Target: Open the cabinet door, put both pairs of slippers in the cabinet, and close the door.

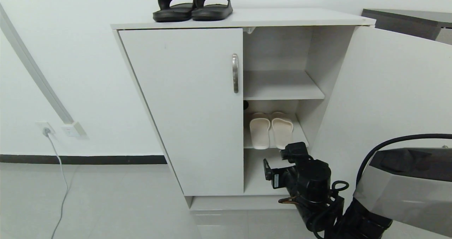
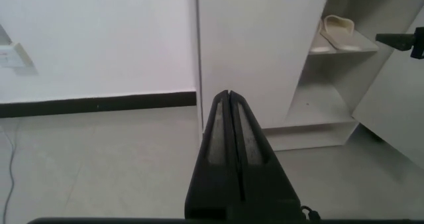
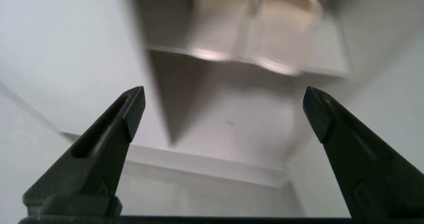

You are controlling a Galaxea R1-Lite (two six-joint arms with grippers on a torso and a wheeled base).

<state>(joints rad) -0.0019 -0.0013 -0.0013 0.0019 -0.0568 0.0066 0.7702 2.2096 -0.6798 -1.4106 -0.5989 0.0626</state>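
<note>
The white cabinet (image 1: pixel 247 17) has its right door (image 1: pixel 385 97) swung open and its left door (image 1: pixel 187 108) closed. A black pair of slippers (image 1: pixel 192 4) stands on the cabinet's top. A cream pair of slippers (image 1: pixel 271 129) (image 2: pixel 336 32) (image 3: pixel 255 22) lies on the middle shelf. My right gripper (image 1: pixel 295 150) (image 3: pixel 225 95) is open and holds nothing, just in front of the cabinet's lowest compartment, below the cream pair. My left gripper (image 2: pixel 228 97) is shut with nothing in it, pointing at the lower part of the cabinet's closed left door.
The upper shelf (image 1: pixel 282 87) and the bottom compartment (image 1: pixel 257 179) are bare. A wall socket with a cable (image 1: pixel 45 130) is at the left, its cord trailing over the grey floor (image 1: pixel 88 203). A dark tabletop (image 1: pixel 406 18) stands behind the open door.
</note>
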